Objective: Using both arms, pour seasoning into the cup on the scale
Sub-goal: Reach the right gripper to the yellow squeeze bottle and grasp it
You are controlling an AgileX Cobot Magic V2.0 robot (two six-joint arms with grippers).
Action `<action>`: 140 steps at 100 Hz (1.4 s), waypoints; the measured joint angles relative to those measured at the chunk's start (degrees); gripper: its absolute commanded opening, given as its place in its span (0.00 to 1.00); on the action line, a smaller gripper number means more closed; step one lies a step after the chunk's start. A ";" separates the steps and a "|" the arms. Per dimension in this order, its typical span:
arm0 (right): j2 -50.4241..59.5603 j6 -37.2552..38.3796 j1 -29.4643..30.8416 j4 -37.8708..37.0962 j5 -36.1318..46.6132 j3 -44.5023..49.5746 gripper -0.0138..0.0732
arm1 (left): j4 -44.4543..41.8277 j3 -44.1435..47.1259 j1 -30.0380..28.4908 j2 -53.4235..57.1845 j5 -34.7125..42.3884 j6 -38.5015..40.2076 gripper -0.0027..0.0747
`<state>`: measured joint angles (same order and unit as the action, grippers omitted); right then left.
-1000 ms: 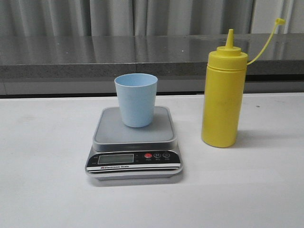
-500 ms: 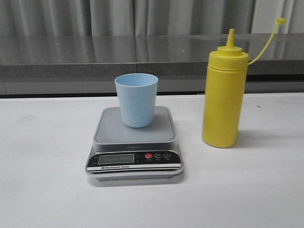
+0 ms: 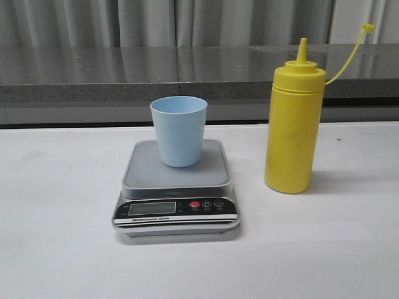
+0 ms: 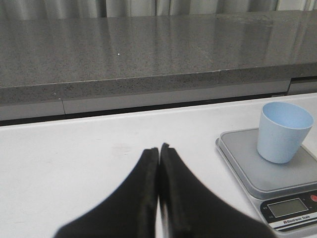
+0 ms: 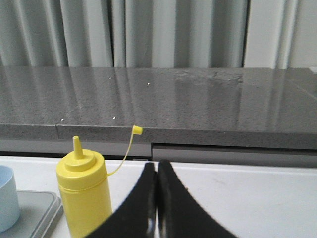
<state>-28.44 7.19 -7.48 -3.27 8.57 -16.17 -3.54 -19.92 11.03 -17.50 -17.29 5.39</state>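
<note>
A pale blue cup (image 3: 179, 131) stands upright on the grey platform of the scale (image 3: 176, 187) in the middle of the front view. To its right the yellow seasoning bottle (image 3: 293, 121) stands on the white table, cap strap hanging off to the right. Neither arm shows in the front view. My left gripper (image 4: 159, 150) is shut with nothing in it, over bare table to the left of the scale (image 4: 277, 181) and cup (image 4: 284, 131). My right gripper (image 5: 156, 166) is shut and empty, to the right of the bottle (image 5: 85, 191).
A dark grey stone ledge (image 3: 124, 75) runs along the back of the white table (image 3: 56, 205), with grey curtains behind it. The cup's edge (image 5: 6, 203) and the scale's corner (image 5: 37, 208) show in the right wrist view.
</note>
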 measured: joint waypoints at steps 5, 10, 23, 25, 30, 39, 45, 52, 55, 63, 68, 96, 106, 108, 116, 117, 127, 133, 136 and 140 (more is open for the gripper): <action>-3.01 0.00 -1.38 0.00 1.66 -0.12 0.08 | 0.00 0.00 0.00 0.00 0.00 0.00 0.01; -5.84 0.00 -3.02 0.00 3.09 -0.12 0.08 | 0.00 0.00 0.00 0.00 -0.10 0.00 0.01; -12.53 0.00 -7.88 0.00 4.29 -0.12 0.08 | 0.00 0.00 0.00 0.00 -0.10 0.00 0.01; -13.59 0.00 -8.70 0.00 4.40 -0.12 0.08 | 0.00 0.00 0.00 0.00 -0.10 0.00 0.01; -15.88 0.07 -10.52 0.00 4.62 -0.12 0.08 | 0.00 0.00 0.00 0.00 -0.10 0.00 0.01; -20.12 0.07 -13.36 0.00 5.11 -0.12 0.08 | 0.00 0.00 0.00 0.00 -0.10 0.00 0.01; -22.98 0.07 -14.38 0.00 6.16 -0.12 0.08 | 0.00 0.00 0.00 0.00 -0.10 0.00 0.01; -26.11 0.07 -14.79 0.00 7.71 -0.21 0.08 | 0.00 0.00 0.00 0.00 -0.10 0.00 0.01; -27.32 0.07 -14.79 0.00 8.80 -0.21 0.08 | 0.00 0.00 0.00 0.00 -0.10 0.00 0.01; -30.79 0.07 -14.79 0.00 11.51 -0.21 0.10 | 0.00 0.00 0.00 0.00 -0.10 0.00 0.01; -32.67 0.07 -14.79 0.00 13.38 -0.21 0.14 | 0.00 0.00 0.00 0.00 -0.10 0.00 0.01; -41.12 0.07 -14.79 0.00 20.65 -0.34 0.79 | 0.00 0.00 0.00 0.00 -0.10 0.00 0.01; -43.34 0.07 -14.79 0.00 23.67 -0.34 0.91 | 0.00 0.00 0.00 0.00 -0.10 0.00 0.01; -43.80 0.07 -14.79 0.00 24.11 -0.34 0.90 | 0.00 0.00 0.00 0.00 -0.10 0.00 0.01; -45.50 0.07 -14.79 0.00 27.00 -0.34 0.90 | 0.00 0.00 0.00 0.00 -0.10 0.00 0.01; -45.80 0.07 -14.79 0.00 27.24 -0.34 0.90 | 0.00 0.00 0.00 0.00 -0.10 0.00 0.01; -47.98 0.07 -14.79 0.00 31.17 -0.47 0.90 | 0.00 0.00 0.00 0.00 -0.10 0.00 0.01; -49.51 0.07 -14.79 0.00 33.32 -0.58 0.90 | 0.00 0.00 0.00 0.00 -0.10 0.00 0.01; -50.22 0.07 -14.79 0.00 34.35 -0.58 0.90 | 0.00 0.00 0.00 0.00 -0.10 0.00 0.01; -51.31 0.07 -14.79 0.00 36.01 -0.58 0.90 | 0.00 0.00 0.00 0.00 -0.10 0.00 0.01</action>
<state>-79.74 7.27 -22.27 -3.27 44.58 -16.75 -3.54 -19.92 11.03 -17.50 -17.39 5.39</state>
